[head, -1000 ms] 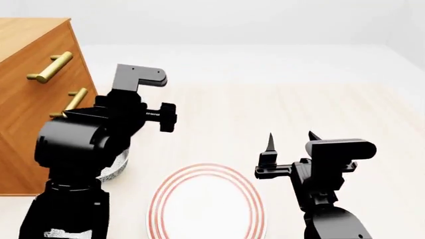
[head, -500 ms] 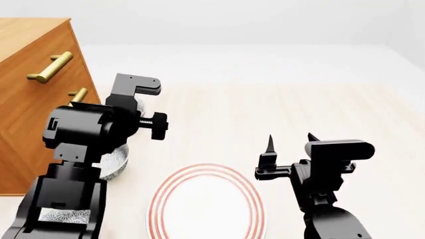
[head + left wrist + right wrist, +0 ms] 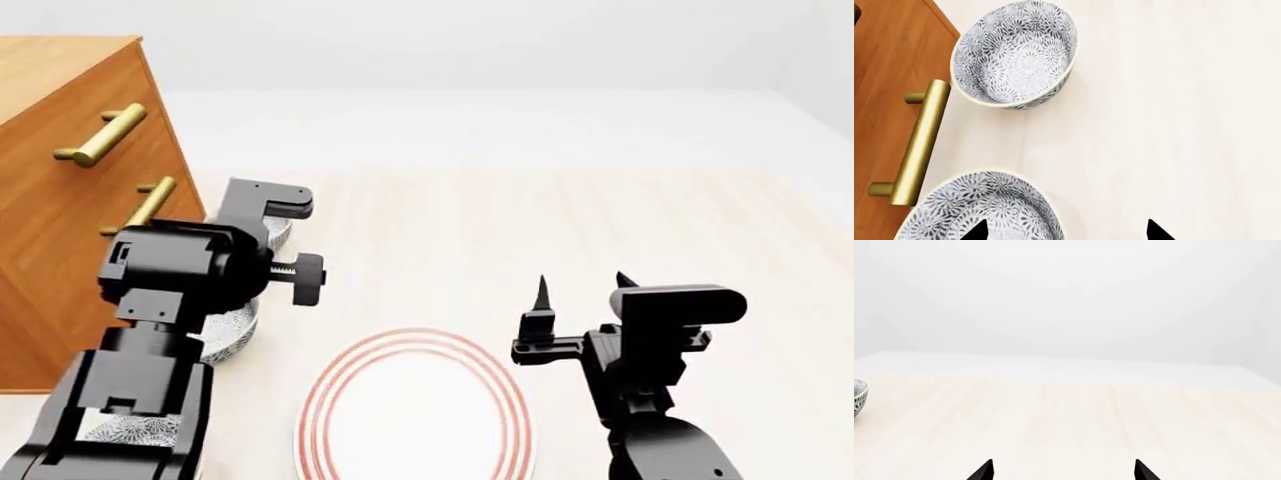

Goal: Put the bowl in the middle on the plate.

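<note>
Though small, floral-patterned white bowl (image 3: 984, 212)

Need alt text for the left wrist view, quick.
Two patterned bowls sit on a pale floor beside a wooden cabinet with a brass handle. The open left claw hangs over the nearer bowl; the other bowl lies beyond.
</note>
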Motion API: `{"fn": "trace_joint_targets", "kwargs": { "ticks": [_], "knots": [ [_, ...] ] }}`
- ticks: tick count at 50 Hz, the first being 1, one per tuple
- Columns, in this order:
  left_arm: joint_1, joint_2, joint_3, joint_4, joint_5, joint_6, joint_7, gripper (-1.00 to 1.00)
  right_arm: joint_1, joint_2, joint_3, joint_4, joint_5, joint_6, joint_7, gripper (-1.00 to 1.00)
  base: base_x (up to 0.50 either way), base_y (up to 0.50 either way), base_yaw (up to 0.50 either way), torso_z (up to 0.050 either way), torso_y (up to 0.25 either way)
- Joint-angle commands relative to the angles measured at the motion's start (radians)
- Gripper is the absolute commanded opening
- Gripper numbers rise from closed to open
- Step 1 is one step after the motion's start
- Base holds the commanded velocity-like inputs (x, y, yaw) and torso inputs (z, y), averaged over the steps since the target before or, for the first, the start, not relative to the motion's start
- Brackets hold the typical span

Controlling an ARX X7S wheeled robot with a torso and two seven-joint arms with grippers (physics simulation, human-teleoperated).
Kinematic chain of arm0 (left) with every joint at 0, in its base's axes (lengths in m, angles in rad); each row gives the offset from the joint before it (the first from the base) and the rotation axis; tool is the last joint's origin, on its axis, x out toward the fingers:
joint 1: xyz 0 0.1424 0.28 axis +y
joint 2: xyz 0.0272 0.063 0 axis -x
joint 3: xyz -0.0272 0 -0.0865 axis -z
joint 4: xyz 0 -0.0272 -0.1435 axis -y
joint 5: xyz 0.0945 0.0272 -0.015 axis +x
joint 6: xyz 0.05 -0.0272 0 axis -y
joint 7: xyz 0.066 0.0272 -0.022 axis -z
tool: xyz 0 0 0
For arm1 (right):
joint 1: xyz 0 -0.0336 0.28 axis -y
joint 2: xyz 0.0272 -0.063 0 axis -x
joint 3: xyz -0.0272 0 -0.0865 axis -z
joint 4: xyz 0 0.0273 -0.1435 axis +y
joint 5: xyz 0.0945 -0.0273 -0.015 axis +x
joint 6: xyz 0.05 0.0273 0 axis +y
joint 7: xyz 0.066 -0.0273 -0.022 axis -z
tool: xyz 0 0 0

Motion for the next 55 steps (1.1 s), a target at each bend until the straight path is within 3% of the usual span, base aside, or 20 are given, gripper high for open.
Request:
{"fn": "trace_joint_targets", "kwargs": {
  "ticks": [1,20,40,41,46,49,55],
  "knots": [
    [-0.011,0.007,0.014,-0.127,0.007,0.069,0.011,1.00,-0.003,0.004,-0.003,0.006,0.006,-0.006,0.006,1.00,0.00,0.00,0.00,0.000,0.000],
    [-0.114,0.062,0.056,-0.642,0.050,0.388,0.059,1.00,-0.003,0.009,-0.011,0.015,0.014,-0.012,0.016,1.00,0.00,0.00,0.00,0.000,0.000],
    [-0.057,0.061,0.036,-0.680,0.064,0.412,0.038,1.00,-0.001,0.016,-0.017,0.013,0.025,-0.009,0.026,1.00,0.00,0.00,0.00,0.000,0.000],
    [-0.057,0.062,0.036,-0.673,0.066,0.426,0.032,-1.00,0.001,0.017,-0.016,0.013,0.026,-0.008,0.027,1.00,0.00,0.00,0.00,0.000,0.000],
    [-0.061,0.062,0.030,-0.674,0.067,0.427,0.029,-1.00,-0.001,0.018,-0.017,0.011,0.028,-0.011,0.029,1.00,0.00,0.00,0.00,0.000,0.000],
    [-0.027,0.054,0.047,-0.547,0.069,0.374,0.048,-1.00,0.002,0.020,-0.014,0.000,0.034,-0.002,0.032,1.00,0.00,0.00,0.00,0.000,0.000],
    [-0.004,0.047,0.049,-0.494,0.065,0.346,0.044,-1.00,0.002,0.022,-0.017,-0.004,0.038,0.001,0.035,1.00,0.00,0.00,0.00,0.000,0.000]
  ]
}}
